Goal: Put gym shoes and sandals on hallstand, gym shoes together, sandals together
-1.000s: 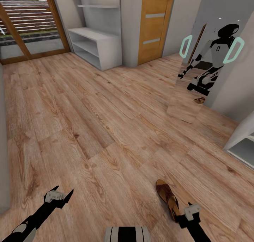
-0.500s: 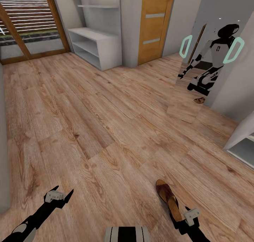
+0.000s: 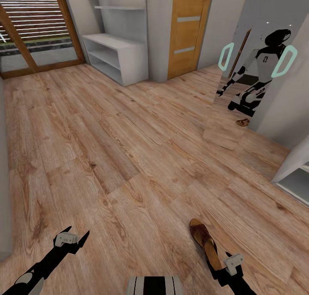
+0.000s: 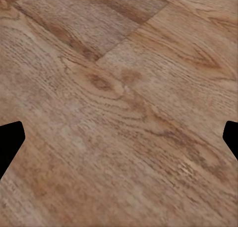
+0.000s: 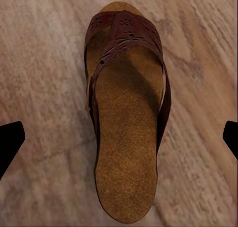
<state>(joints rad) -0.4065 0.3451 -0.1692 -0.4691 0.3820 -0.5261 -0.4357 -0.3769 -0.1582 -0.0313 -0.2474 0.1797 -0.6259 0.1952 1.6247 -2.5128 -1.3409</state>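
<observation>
Your right gripper [image 3: 229, 267] has been creeping nearer over the sandal's [image 3: 205, 242] heel; its fingers [image 5: 11, 140] are spreading wide, straddling the sandal lying on the corridor floor [image 3: 128, 157] near right, lining up your grasp.

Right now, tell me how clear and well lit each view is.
Head view: even light, sharp planks, a mirror on the right wall reflecting the robot, straight edges bowing toward the frame borders. Left wrist view: soft, slightly blurred floor grain. Right wrist view: the sandal is crisp, its strap casting a faint shadow on the footbed.
</observation>
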